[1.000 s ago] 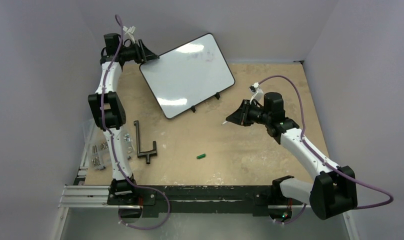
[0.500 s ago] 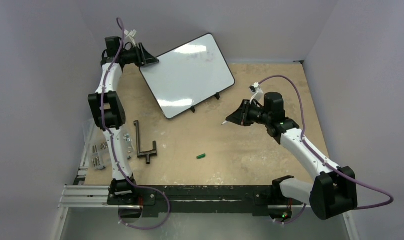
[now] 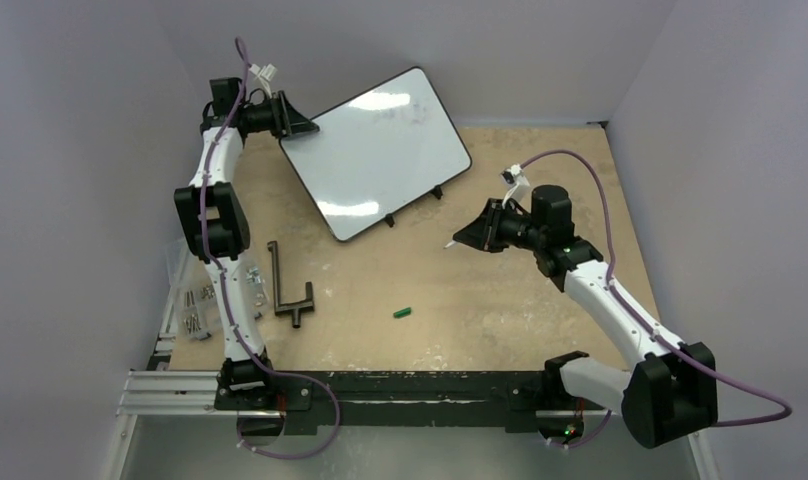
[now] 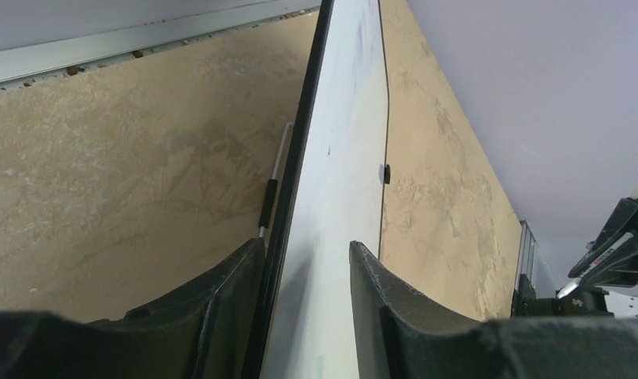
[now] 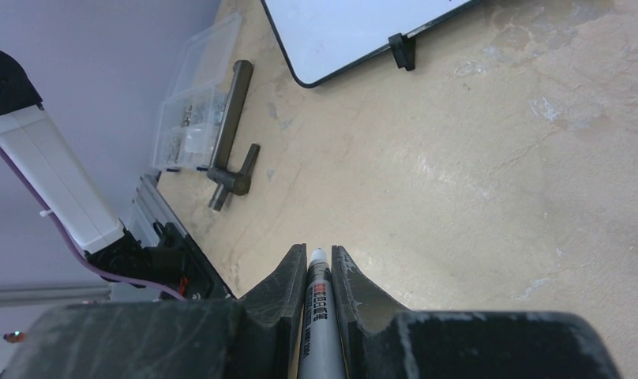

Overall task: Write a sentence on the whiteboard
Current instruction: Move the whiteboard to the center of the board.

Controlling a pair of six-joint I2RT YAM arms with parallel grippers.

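Glossy white rectangular whiteboard [image 3: 380, 150] with thin black frame stood tilted on its feet at the beige worktop's [image 3: 500, 300] far side. Likely light, stiff and slick-faced, so best taken by an edge. Left gripper [image 4: 304, 253] was part-open, clamped across that edge. Right gripper [image 5: 317, 257] was clenched on a white-barrelled marker [image 5: 314, 316].

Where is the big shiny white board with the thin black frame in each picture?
Top external: glossy white whiteboard, upper middle, tilted on the tan table.
Left wrist: edge-on up the centre, between the left gripper's fingers.
Right wrist: only one rounded corner, at the top edge.
Shared landmark: the tan table under it.
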